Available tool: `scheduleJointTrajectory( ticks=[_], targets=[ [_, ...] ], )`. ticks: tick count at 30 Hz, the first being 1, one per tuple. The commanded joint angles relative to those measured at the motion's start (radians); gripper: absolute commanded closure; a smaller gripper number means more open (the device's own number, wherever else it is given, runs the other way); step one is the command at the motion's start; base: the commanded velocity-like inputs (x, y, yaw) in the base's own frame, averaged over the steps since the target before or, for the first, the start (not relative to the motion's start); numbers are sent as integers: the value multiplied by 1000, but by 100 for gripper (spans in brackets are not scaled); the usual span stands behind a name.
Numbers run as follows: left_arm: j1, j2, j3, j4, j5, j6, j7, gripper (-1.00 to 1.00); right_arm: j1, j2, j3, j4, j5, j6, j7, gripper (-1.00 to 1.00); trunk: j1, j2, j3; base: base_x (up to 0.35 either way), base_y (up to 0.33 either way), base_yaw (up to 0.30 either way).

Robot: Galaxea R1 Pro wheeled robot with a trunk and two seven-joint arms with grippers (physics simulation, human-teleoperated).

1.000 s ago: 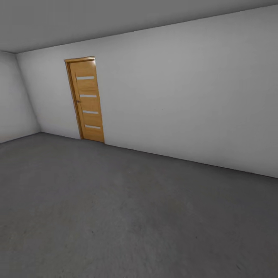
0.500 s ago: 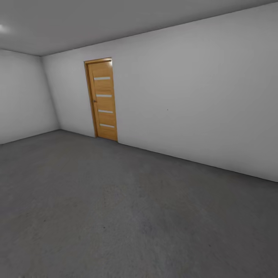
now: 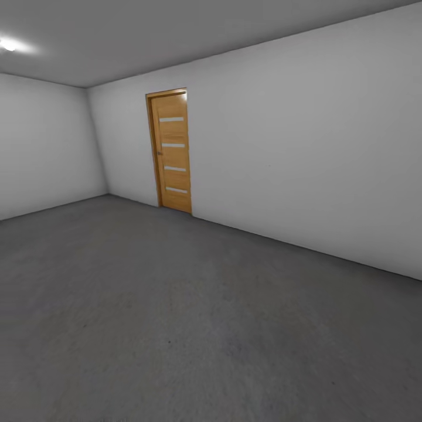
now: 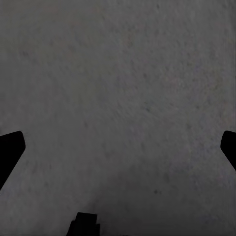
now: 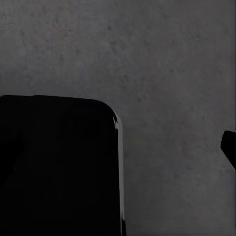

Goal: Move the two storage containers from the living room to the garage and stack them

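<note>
I am in the garage, over its dark grey rough concrete floor point(image 3: 176, 316). The two storage containers and the living room are out of view. In the left wrist view my left gripper point(image 4: 118, 147) hangs open above the floor point(image 4: 123, 88), its dark fingertips point(image 4: 10, 150) far apart with nothing between them. In the right wrist view my right gripper point(image 5: 118, 147) looks open: one fingertip point(image 5: 229, 146) shows at the frame's edge and nothing is held.
White-grey walls point(image 3: 305, 146) enclose the room. A wooden slatted door point(image 3: 173, 153) stands shut in the far wall near the corner. A ceiling light point(image 3: 7, 44) glows at the upper left. A black rounded body point(image 5: 56, 167) lies under the right wrist.
The whole head view has swung left: the door has slid rightward in the picture, and more of the side wall shows, and the ceiling light has come into view. The camera moved, not the things.
</note>
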Motion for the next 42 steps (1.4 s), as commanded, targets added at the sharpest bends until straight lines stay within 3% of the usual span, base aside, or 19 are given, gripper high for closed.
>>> scheduleJointTrajectory(
  ticks=[1, 24, 42],
  targets=[
    [0, -2, 2, 4, 1, 5, 1, -100, 0, 0, -1, 1, 3, -3, -6, -100, 0, 0, -1, 0, 0, 108],
    [1, -6, -2, 33, 1, 6, -1, -100, 2, 4, -1, -7, 3, -3, -8, -100, 0, 0, -1, 4, 0, 184],
    [0, 1, 1, 32, -2, 9, 1, -100, 2, 4, -1, -15, 3, -3, -6, -100, 0, 0, -1, 294, 19, 4]
  ],
)
